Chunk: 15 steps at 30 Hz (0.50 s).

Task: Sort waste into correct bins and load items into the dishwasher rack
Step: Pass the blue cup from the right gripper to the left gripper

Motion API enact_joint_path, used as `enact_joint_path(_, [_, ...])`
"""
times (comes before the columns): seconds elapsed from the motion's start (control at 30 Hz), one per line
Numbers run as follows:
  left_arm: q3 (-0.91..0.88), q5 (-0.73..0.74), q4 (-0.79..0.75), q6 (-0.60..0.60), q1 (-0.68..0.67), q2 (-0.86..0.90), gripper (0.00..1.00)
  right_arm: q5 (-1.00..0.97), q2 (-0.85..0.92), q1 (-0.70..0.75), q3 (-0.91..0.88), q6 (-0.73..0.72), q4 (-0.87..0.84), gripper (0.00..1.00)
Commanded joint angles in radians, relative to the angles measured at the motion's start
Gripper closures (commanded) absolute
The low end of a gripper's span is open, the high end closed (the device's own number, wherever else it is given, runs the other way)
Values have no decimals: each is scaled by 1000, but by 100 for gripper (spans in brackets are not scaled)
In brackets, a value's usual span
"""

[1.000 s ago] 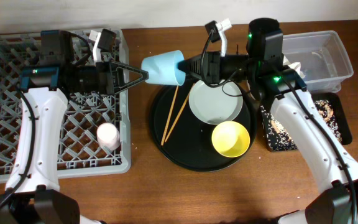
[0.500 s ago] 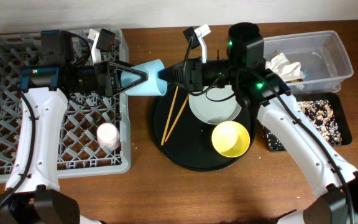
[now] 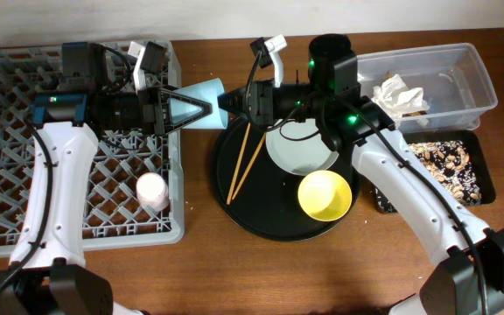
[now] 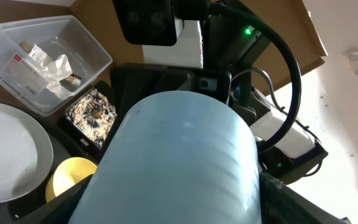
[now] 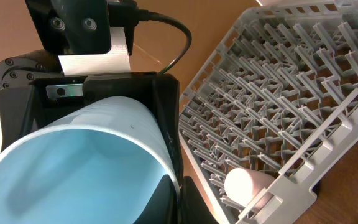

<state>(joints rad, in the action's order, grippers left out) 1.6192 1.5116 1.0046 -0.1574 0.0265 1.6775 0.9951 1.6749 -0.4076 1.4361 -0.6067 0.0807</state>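
Note:
The small blue cup (image 3: 201, 91) hangs on its side in the air between the dishwasher rack (image 3: 7, 175) and the round black tray. My right gripper (image 3: 227, 103) is shut on its rim; the right wrist view looks into the cup (image 5: 73, 168) past the pinching fingers (image 5: 178, 194). My left gripper (image 3: 206, 107) is open, one finger on each side of the cup's closed end, which fills the left wrist view (image 4: 179, 149). The small pink cup (image 3: 153, 191) lies in the rack and also shows in the right wrist view (image 5: 247, 183).
The large round black tray (image 3: 234, 214) holds the grey-green plate (image 3: 304, 150), the yellow bowl (image 3: 325, 194) and two chopsticks (image 3: 245, 162). The clear tub (image 3: 466, 74) holds the white napkin (image 3: 398, 92). The shallow black tray (image 3: 484, 179) holds food scraps (image 3: 444, 166).
My right arm has carried the blue cup leftward, from above the round tray's edge into the space between my left gripper's fingers. The left arm has barely moved.

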Motion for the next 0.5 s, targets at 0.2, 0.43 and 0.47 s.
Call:
enact_joint_path(0.2, [4, 6, -2, -17, -11, -4, 32, -58, 30, -5, 6, 28, 27, 51])
enact_joint_path(0.43, [4, -212, -1, -17, -11, -4, 33, -114, 30, 13, 6, 113, 171, 26])
enact_joint_path(0.47, [4, -243, -2, -17, -11, -4, 33, -136, 30, 20, 6, 133, 206, 25])
